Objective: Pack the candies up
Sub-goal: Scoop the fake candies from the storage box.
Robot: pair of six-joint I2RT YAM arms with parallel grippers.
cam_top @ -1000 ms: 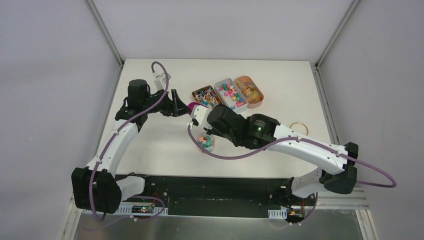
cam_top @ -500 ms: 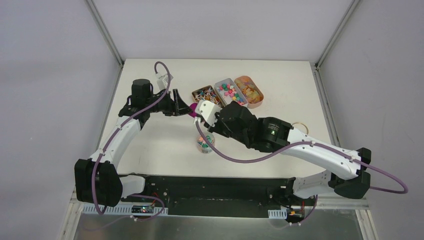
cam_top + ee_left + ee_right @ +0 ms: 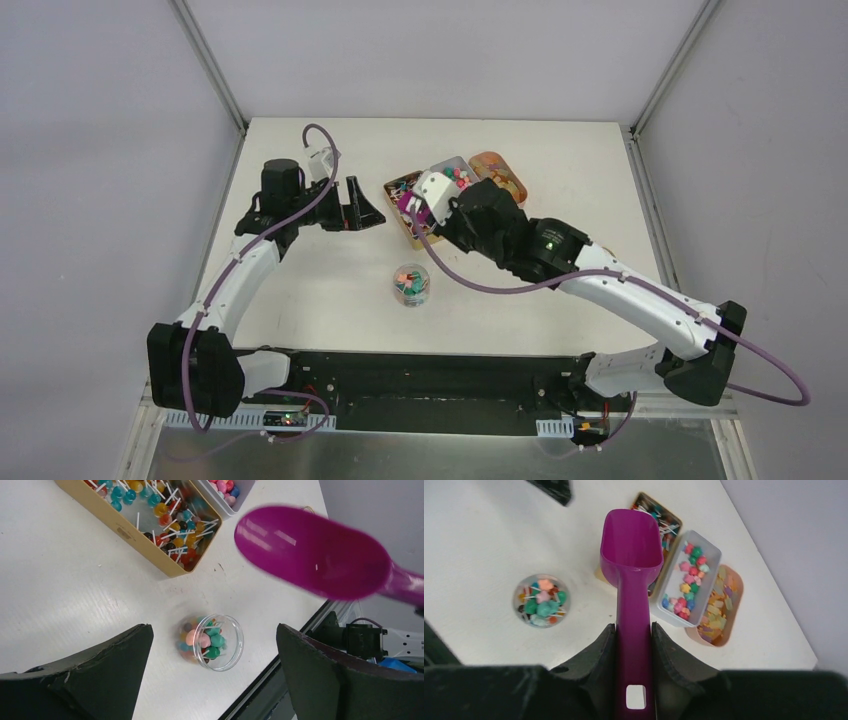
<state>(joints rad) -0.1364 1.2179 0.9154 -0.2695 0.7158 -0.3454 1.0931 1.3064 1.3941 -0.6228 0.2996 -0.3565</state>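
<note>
the candies (image 3: 686, 587) look tiny, likely light and free to roll, so lift them with the scoop (image 3: 631, 545), not by pinching. they lie in the trays (image 3: 715, 555) and the jar (image 3: 239, 641). your right pincer (image 3: 633, 635) clamps the scoop's handle above the trays; your left pincer (image 3: 212, 632) hangs spread above the surface (image 3: 75, 580).

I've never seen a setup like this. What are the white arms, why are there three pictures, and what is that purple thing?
These are two robot arms bolted at the near edge of a table. One picture looks down from above. The other two come from a camera on each wrist, so the dark shapes in them are that arm's own fingers. The right gripper is shut on the handle of a magenta scoop, which looks empty. The left gripper is open and holds nothing. On the table are three trays of candies and a small clear jar with some sweets already in it.
</note>
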